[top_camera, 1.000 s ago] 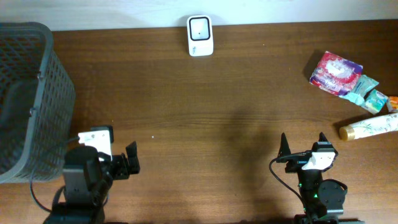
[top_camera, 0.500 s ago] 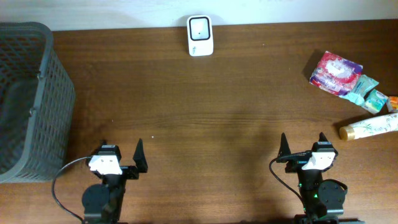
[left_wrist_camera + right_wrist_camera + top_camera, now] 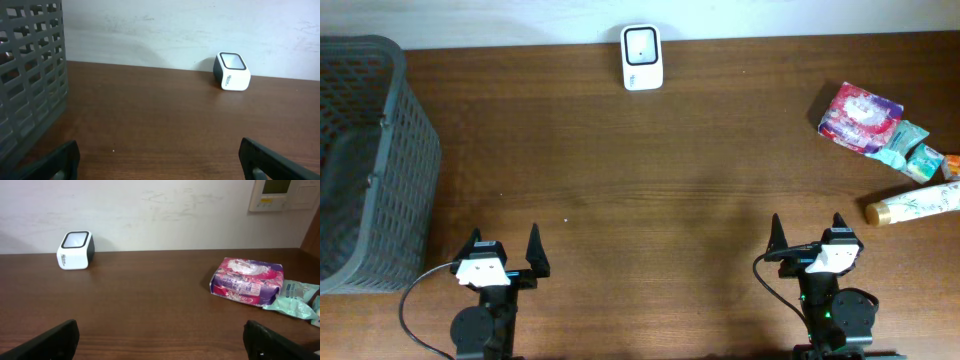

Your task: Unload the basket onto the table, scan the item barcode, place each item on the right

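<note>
Finds left gripper (image 3: 504,240) and right gripper (image 3: 806,226) at near edge of table (image 3: 650,180), jaws spread wide, grasping nothing. Notes scanner (image 3: 642,57) at far edge, pink packet (image 3: 860,117) at right.

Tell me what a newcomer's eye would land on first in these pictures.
The bright pink and purple packet stands out first, beside teal packets at the right edge of the table. Next come the white scanner at the middle of the far edge and the grey basket at the left end. The left gripper and right gripper sit open and empty at the near edge.
</note>
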`<state>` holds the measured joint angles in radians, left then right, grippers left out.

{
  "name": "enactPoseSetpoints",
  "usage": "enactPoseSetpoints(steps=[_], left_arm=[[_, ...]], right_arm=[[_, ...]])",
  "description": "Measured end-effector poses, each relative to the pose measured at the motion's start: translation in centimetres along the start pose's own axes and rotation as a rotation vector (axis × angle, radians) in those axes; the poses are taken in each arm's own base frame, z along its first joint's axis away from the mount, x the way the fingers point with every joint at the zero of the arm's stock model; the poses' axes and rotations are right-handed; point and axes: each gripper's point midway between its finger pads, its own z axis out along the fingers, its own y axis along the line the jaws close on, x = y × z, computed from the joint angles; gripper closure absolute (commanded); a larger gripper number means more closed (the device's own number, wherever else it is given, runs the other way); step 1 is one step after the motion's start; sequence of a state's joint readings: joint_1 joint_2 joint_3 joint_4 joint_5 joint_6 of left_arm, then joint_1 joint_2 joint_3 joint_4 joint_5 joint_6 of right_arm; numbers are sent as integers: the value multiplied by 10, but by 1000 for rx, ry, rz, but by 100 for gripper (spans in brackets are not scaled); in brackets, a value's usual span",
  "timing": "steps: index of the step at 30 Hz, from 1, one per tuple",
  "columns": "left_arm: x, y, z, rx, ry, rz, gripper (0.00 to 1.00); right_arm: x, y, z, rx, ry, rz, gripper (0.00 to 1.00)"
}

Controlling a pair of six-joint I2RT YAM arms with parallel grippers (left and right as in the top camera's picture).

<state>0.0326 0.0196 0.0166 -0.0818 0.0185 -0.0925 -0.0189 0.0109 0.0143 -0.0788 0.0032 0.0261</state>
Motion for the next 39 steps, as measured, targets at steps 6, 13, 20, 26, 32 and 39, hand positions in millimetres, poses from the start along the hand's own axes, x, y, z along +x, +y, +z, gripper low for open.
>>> enactPoseSetpoints(steps=[6,13,20,26,32,39], left_arm=[[0,1,0,-4,0,60,1],[1,-5,0,20,2,92,1],[0,4,0,-26,1,85,1],[0,10,0,-63,-2,48,1],[0,10,0,-60,-1,60,1],[0,8,0,-52,0,67,1]], right_arm=[[0,0,0,0,0,0,1],[0,0,0,0,0,0,1],[0,0,0,0,0,0,1],[0,0,0,0,0,0,1],[0,0,0,0,0,0,1],[0,0,0,0,0,0,1]])
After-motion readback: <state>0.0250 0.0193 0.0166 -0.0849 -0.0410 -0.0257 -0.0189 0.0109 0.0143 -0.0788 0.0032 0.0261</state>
